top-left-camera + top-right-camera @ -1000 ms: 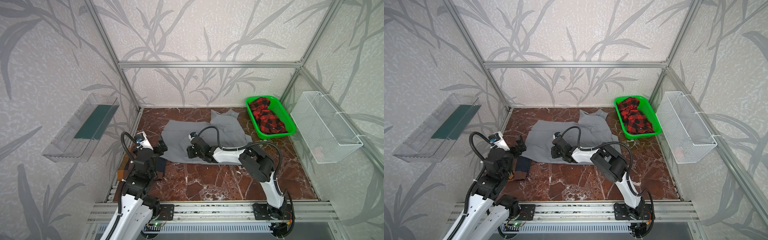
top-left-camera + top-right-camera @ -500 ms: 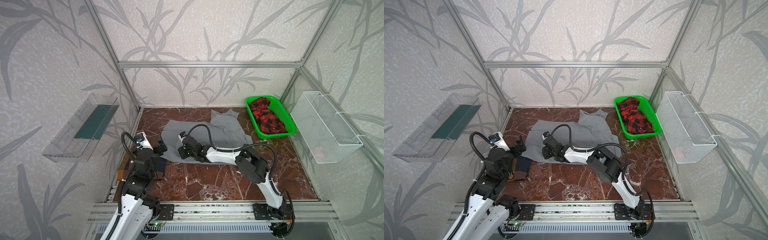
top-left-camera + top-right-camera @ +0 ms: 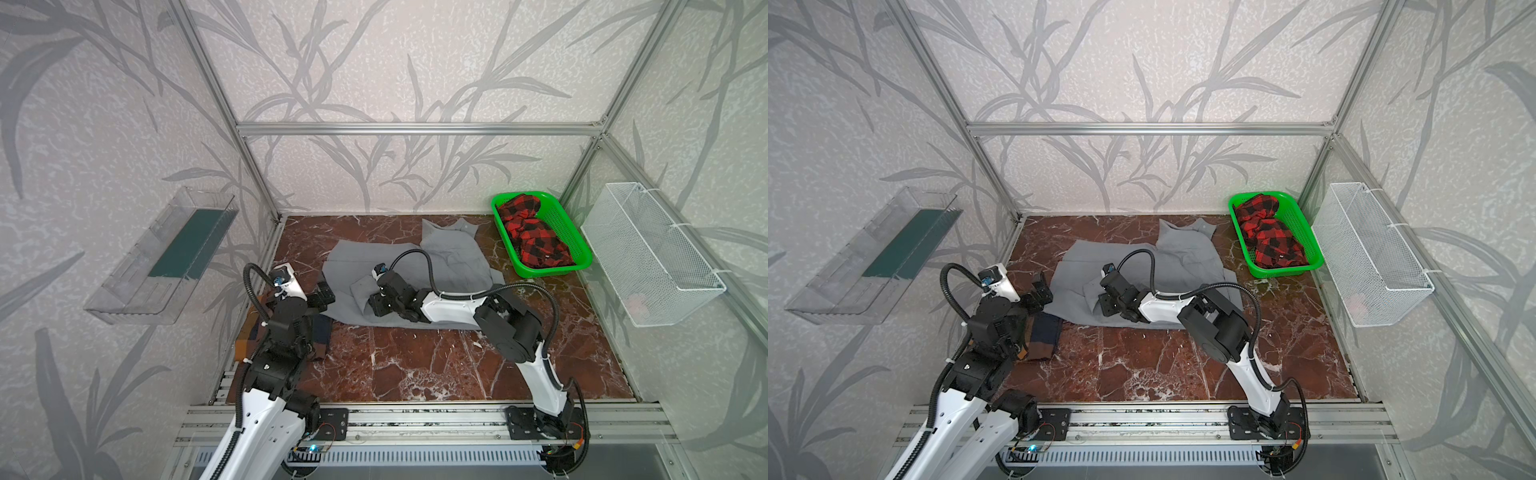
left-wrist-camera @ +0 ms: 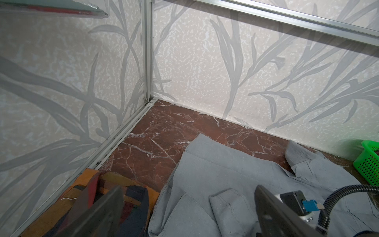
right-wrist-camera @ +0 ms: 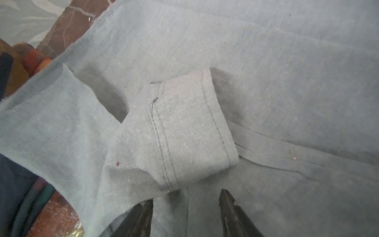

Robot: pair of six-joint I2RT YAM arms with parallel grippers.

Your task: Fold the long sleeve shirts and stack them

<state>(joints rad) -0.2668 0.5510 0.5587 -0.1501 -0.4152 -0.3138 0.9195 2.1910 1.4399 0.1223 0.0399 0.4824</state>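
Note:
The grey long sleeve shirt (image 3: 449,257) (image 3: 1183,257) lies spread on the marble table, with its collar toward the back wall. One sleeve is folded over the body, and its cuff (image 3: 360,286) (image 5: 190,127) rests flat near the shirt's left edge. My right gripper (image 3: 376,305) (image 5: 186,197) sits low over that sleeve with its jaws open. The cuff lies just past its fingertips. A folded orange, brown and navy shirt (image 3: 1044,336) (image 4: 90,178) lies at the front left, partly hidden under my left arm. My left gripper (image 3: 322,296) (image 4: 188,187) hangs wide open and empty at the grey shirt's left edge.
A green basket (image 3: 579,253) holding a red and black checked cloth (image 3: 532,237) stands at the back right. A white wire basket (image 3: 652,253) hangs on the right wall. On the left wall is a clear shelf (image 3: 166,257). Aluminium frame posts edge the table.
My right gripper has stayed low over the grey shirt, and its jaws have spread apart, leaving the cuff lying on the shirt. The left arm has stayed still.

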